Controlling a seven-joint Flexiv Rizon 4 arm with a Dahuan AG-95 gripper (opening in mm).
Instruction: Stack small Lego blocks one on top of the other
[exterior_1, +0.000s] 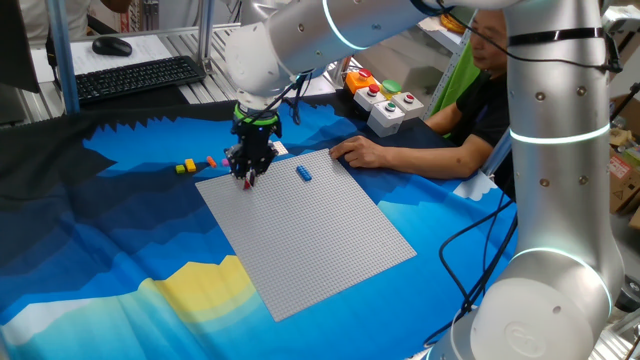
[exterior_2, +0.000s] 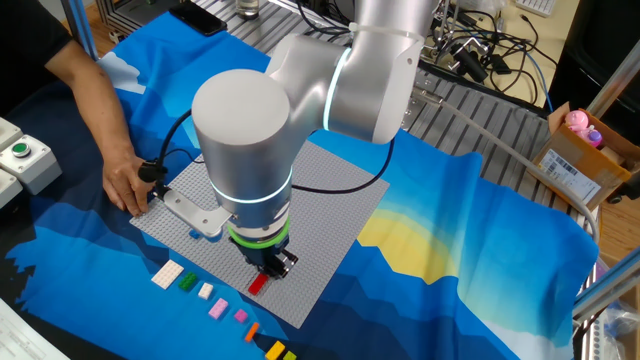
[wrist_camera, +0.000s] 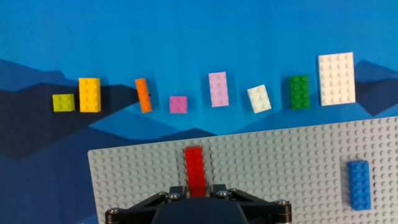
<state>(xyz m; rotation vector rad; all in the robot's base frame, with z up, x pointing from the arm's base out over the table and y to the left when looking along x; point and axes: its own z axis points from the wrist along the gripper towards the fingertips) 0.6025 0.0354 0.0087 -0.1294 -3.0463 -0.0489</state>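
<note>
My gripper (wrist_camera: 197, 188) is shut on a red Lego block (wrist_camera: 195, 170), which sticks out forward between the fingers. It is low over the far edge of the grey baseplate (wrist_camera: 280, 168); I cannot tell whether the block touches the studs. The other fixed view shows the same red block (exterior_2: 258, 284) under the gripper (exterior_2: 270, 266). A blue block (wrist_camera: 359, 184) sits on the plate to the right. Beyond the plate, several small blocks lie in a row on the blue cloth: lime (wrist_camera: 63, 102), yellow (wrist_camera: 89, 94), orange (wrist_camera: 143, 95), pink (wrist_camera: 218, 89), white (wrist_camera: 259, 99), green (wrist_camera: 298, 92).
A person's hand (exterior_1: 360, 152) rests at the baseplate's far corner. A button box (exterior_1: 385, 105) and a keyboard (exterior_1: 140, 77) stand beyond the cloth. A larger white block (wrist_camera: 336, 78) ends the row. Black cables (exterior_1: 470, 250) trail beside the arm's base.
</note>
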